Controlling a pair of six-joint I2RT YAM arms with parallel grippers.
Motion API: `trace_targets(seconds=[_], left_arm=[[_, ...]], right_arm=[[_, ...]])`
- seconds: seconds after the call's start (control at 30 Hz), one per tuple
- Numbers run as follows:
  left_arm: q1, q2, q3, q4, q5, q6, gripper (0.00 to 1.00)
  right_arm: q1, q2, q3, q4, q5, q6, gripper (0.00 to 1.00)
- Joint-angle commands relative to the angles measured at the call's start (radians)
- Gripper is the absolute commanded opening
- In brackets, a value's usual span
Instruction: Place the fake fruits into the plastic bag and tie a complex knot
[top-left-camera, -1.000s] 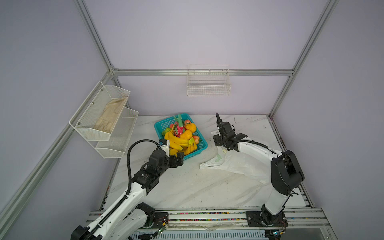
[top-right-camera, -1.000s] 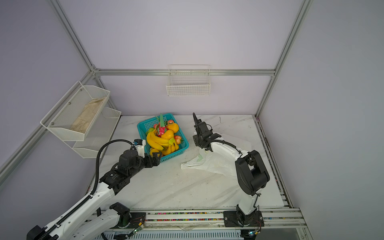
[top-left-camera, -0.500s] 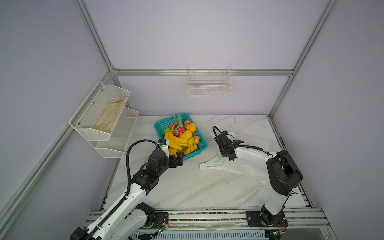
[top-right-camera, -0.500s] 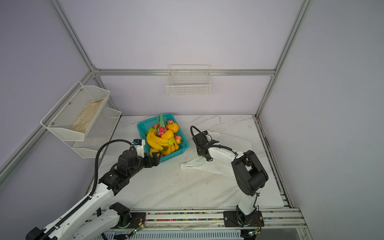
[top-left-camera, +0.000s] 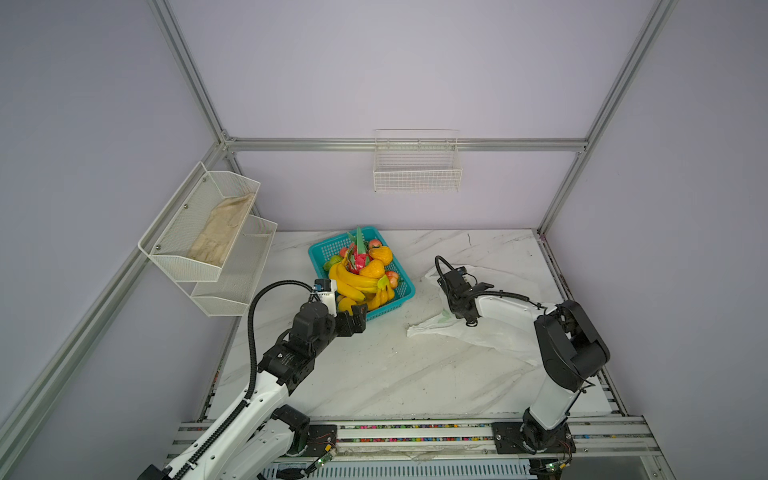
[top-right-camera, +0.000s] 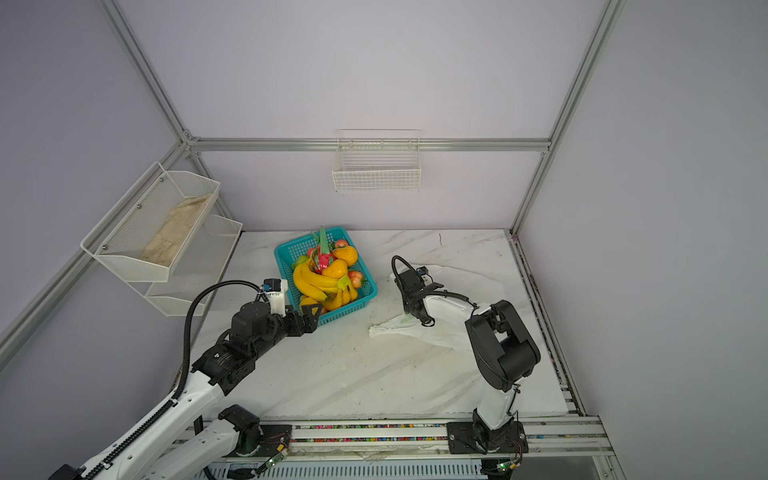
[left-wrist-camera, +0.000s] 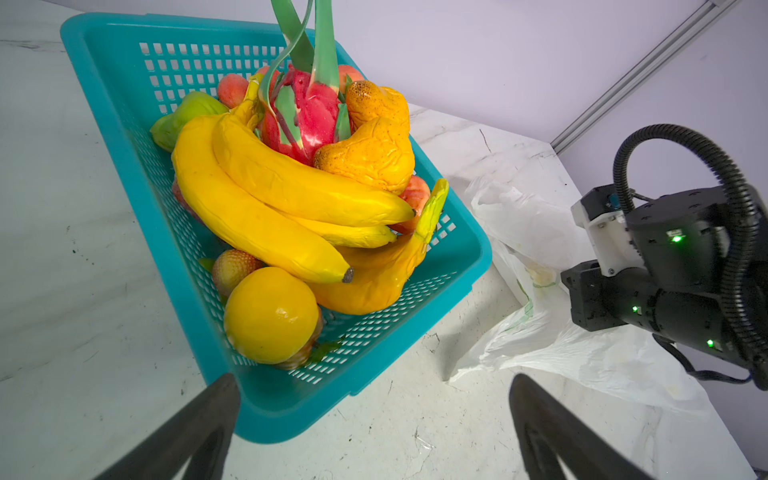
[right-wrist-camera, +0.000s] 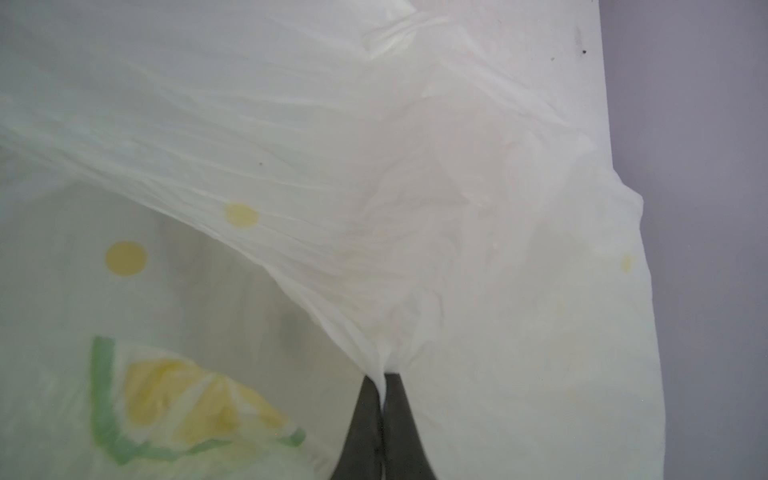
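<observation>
Right gripper (right-wrist-camera: 382, 376): my fingers are pinched tight on a gathered fold of the plastic bag (right-wrist-camera: 415, 208), which lies crumpled on the marble table (top-left-camera: 374, 374) just beside the teal basket (top-left-camera: 390, 305). Left gripper (left-wrist-camera: 374, 380): my fingers are spread wide, holding nothing, poised at the basket's near corner. The fake fruits (left-wrist-camera: 266, 195) sit heaped in the basket.

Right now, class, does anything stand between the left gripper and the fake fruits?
Only the near corner of the teal basket: the open left gripper faces it, with the fake fruits piled behind it and above its rim. Nothing visible blocks them from above.
</observation>
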Motion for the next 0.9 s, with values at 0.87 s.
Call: trace_targets(seconds=[0.87], left_arm=[[-0.079,0.500,0.593,0.023,0.465,1.106,0.98]], right_arm=[[-0.247,-0.703,-0.219,0.335,-0.900,-0.080,0.00]])
